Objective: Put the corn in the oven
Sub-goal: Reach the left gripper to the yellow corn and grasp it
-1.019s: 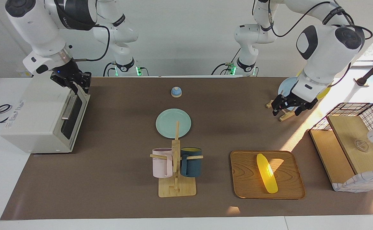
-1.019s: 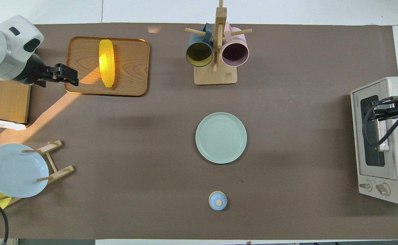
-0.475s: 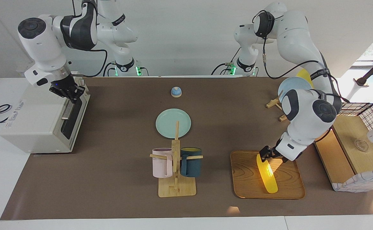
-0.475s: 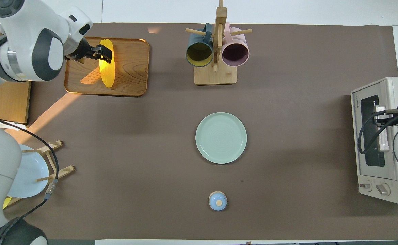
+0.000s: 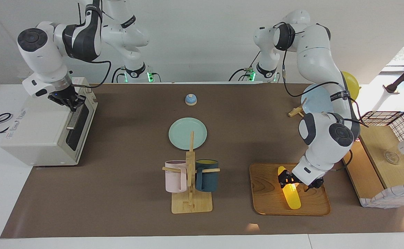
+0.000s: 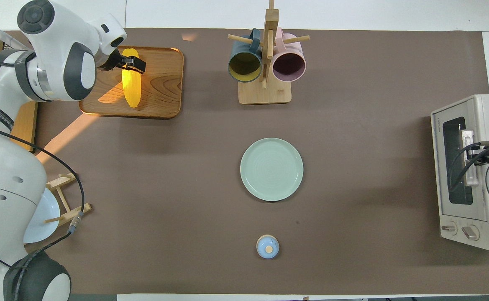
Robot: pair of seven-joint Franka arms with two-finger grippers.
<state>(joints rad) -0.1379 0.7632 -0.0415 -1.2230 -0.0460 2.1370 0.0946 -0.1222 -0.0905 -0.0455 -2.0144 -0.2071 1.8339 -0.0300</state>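
Observation:
The corn (image 5: 292,197) (image 6: 131,90) lies on a wooden tray (image 5: 267,193) (image 6: 162,83) toward the left arm's end of the table. My left gripper (image 5: 287,180) (image 6: 133,63) is down at the cob, open, with a finger on either side of it. The cream-white oven (image 5: 39,131) (image 6: 485,109) stands at the right arm's end with its door closed. My right gripper (image 5: 71,103) (image 6: 474,146) is shut beside the door's metal handle (image 5: 73,119) (image 6: 471,171), near one end of the bar.
A mug rack (image 5: 190,202) with a pink and a dark blue mug stands mid-table, with a green plate (image 5: 187,133) and a small blue knobbed piece (image 5: 190,99) nearer the robots. A plate rack (image 5: 297,111) and a wire basket (image 5: 395,119) flank the tray.
My left arm moved down to the tray and lowered its gripper over the corn. My right gripper closed beside the oven handle.

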